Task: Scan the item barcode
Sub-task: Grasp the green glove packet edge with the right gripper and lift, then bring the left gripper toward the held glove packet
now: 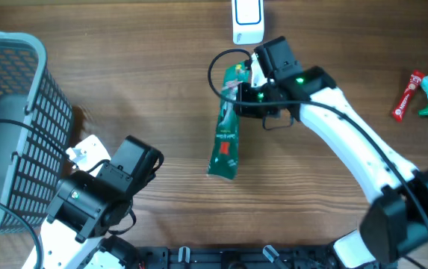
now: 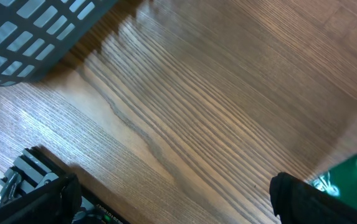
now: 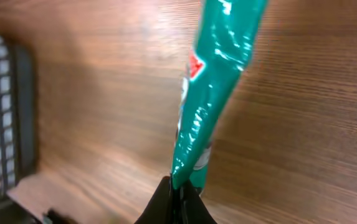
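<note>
A long green packet (image 1: 225, 142) with a red mark is held up in the air over the middle of the wooden table. My right gripper (image 1: 245, 88) is shut on it. The right wrist view shows the packet (image 3: 215, 93) stretching away from the closed right gripper (image 3: 178, 190), pinched by its edge. A white scanner (image 1: 247, 19) stands at the table's top edge, just beyond the right gripper. My left gripper (image 1: 143, 161) rests at the lower left, open and holding nothing (image 2: 175, 199); a corner of the packet (image 2: 352, 177) shows beyond its right finger. No barcode is visible.
A grey mesh basket (image 1: 12, 127) fills the left side and shows in both wrist views (image 2: 28, 37) (image 3: 4, 112). A red tube and small bottles (image 1: 423, 93) lie at the right edge.
</note>
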{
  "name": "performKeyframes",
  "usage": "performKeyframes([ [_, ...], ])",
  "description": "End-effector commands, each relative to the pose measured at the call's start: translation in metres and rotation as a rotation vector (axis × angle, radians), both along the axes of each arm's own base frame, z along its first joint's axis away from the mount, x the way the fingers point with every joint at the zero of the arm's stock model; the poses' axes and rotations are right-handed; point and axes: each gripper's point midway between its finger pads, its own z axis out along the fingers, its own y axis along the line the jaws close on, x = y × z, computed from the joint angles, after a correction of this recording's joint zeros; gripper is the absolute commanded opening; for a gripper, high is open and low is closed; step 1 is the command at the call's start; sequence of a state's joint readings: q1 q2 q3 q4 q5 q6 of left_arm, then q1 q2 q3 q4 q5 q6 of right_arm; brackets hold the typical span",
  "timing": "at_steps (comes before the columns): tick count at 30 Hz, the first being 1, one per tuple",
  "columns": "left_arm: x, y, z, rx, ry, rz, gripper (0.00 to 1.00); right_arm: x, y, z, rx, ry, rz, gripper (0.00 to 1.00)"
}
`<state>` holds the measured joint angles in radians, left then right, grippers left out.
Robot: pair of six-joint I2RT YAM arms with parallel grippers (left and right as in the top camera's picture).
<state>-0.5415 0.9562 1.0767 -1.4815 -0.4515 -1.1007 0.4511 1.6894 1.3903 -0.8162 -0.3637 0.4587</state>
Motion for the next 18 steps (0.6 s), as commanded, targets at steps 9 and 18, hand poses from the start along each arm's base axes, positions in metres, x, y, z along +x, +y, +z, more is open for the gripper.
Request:
performKeyframes([
  [9, 0.050, -0.033, 0.022, -0.163, -0.235, 0.000, 1.00, -0.026, 0.017, 0.048, 0.094, -0.211, 0.357, 0.04],
  [18, 0.083, -0.099, 0.053, -0.408, -0.368, -0.248, 1.00, -0.083, 0.021, 0.137, 0.370, -0.335, 0.522, 0.04],
])
